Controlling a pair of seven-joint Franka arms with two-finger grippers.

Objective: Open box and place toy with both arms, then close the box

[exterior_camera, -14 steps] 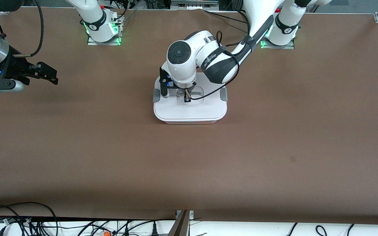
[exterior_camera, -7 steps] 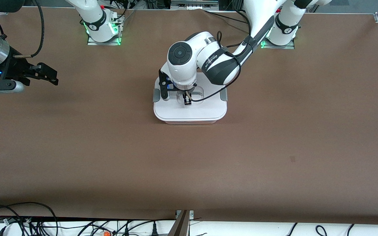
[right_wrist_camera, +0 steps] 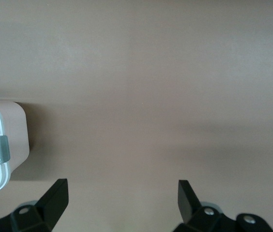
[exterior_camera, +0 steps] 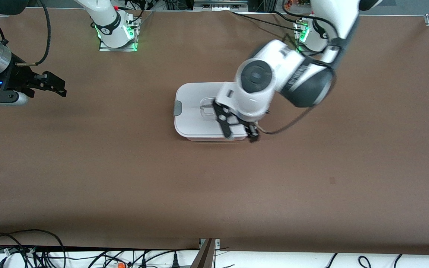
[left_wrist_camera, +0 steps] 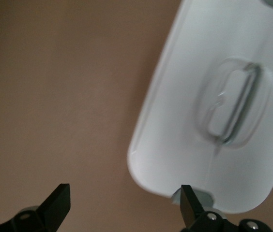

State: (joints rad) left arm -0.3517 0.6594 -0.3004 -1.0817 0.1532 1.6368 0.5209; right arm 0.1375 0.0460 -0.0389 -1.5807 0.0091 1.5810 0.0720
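Your box (exterior_camera: pixel 199 111) is sitting lidded mid-surface, toy unseen. Your left gripper (exterior_camera: pixel 241 133) is hanging over its near corner, fingers wide and empty; your right gripper (exterior_camera: pixel 52 85) is waiting aside, fingers spread, empty.

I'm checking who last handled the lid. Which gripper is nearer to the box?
Left. The left gripper, open, hangs over the box at its corner toward the left arm's end. The right gripper, open, waits far off at the right arm's end of the table.
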